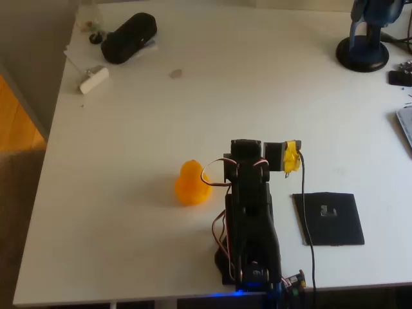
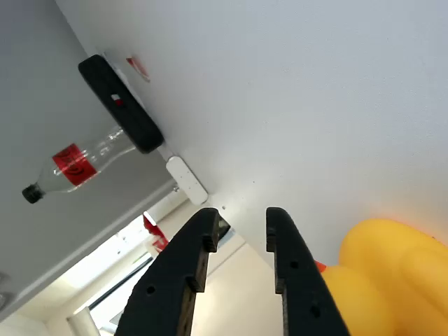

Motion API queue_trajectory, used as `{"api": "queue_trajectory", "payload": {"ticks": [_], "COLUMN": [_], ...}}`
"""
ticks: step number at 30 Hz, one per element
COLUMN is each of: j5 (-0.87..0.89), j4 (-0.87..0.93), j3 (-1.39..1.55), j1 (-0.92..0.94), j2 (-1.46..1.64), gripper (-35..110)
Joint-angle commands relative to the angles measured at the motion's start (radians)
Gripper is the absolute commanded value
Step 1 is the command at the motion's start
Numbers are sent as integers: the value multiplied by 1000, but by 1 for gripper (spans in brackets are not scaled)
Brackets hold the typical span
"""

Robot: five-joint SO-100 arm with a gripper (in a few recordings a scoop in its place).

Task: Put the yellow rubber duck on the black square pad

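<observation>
Sizing up: you're at the very start, nothing moved to its target yet.
Duck: the yellow rubber duck (image 1: 192, 184) sits on the white desk (image 1: 193, 103), just to the left of your arm in the overhead view, and bulges in at the lower right of the wrist view (image 2: 392, 280).
Pad: the black square pad (image 1: 329, 219) lies flat on the other side of the arm, near the front edge, and it's bare apart from the pale mark at its centre.
Jaws: your gripper (image 2: 238, 241) has its jaws parted by a narrow gap with nothing between them; the duck is off to their right, not inside.
Done: nothing I can credit, duck and pad are well apart.
Left: line up on the duck, close on it, lift, swing across the arm's front and set it down on the pad.
Clutter: a black oblong pouch (image 1: 129, 37) rests at the far left corner, clear of your route.
</observation>
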Motion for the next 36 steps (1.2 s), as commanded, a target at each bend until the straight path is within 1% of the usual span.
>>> {"api": "queue_trajectory", "payload": {"ticks": [1,36], "j5": [-11,-12], "j4": [2,-11], "j3": [6,-12], "j1": [3,12], "j2": [11,12], "gripper": [8,8]}}
